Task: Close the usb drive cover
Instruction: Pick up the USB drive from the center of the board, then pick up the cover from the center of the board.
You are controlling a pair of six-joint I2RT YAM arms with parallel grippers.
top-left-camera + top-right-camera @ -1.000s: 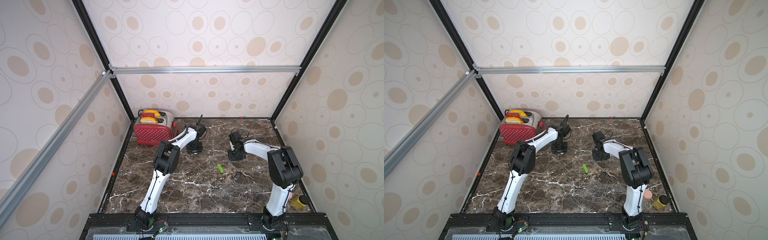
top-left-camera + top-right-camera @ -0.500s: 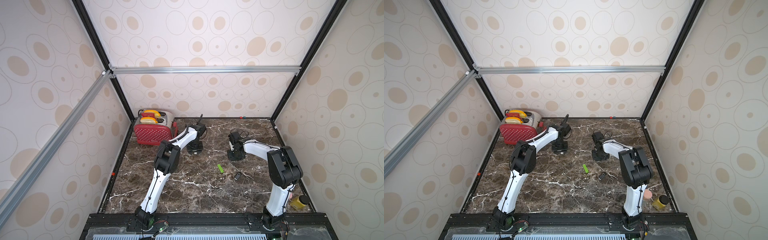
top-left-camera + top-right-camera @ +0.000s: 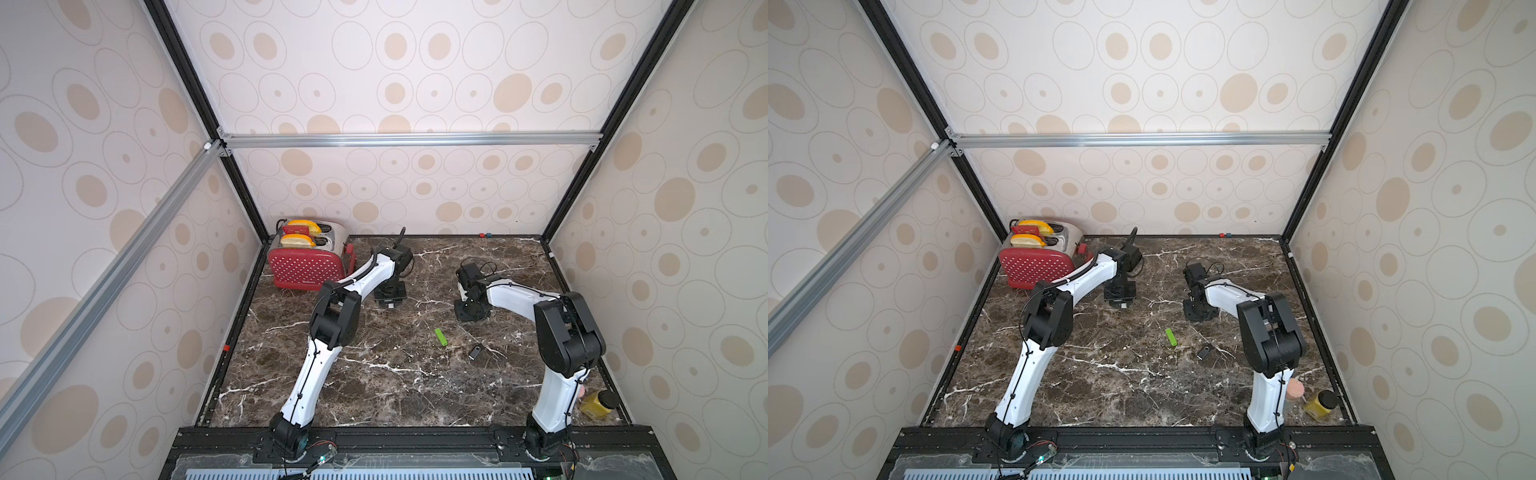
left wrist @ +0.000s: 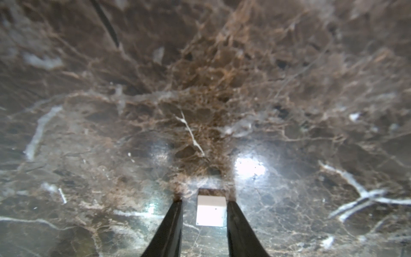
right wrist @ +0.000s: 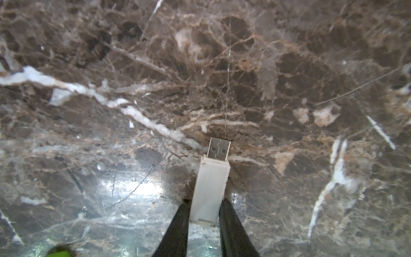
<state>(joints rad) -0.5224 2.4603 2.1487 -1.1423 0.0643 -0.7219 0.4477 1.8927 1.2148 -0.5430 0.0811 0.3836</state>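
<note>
Straddling the white usb drive (image 5: 210, 184) at its rear end, your right gripper (image 5: 205, 201) is still closing its fingers on the body's sides, so do not treat it as clamped yet. The drive sits low over the marble table (image 5: 89, 111) with its metal connector (image 5: 219, 149) bare and pointing away from the wrist. Your left gripper (image 4: 204, 201) straddles the white cover (image 4: 210, 211), which rests on the table well apart from the drive. One finger touches the cover and the other shows a gap, so those jaws are not yet clenched on it.

Watch that uneven contact: if you squeeze now, the touching finger likely shoves or twists the small, smooth cover, and it may squirt out. You cannot tell from the wrist view which way its mouth faces, so a wrong guess means it meets the connector closed-side first.

Your hold on the drive will be far back. Pressing the cover onto the front could lever the body and pivot it between the fingers.

In a top view, a green stick (image 3: 441, 336) and a small dark piece (image 3: 475, 352) lie nearer the front, so a low sweep between the arms may knock them.
</note>
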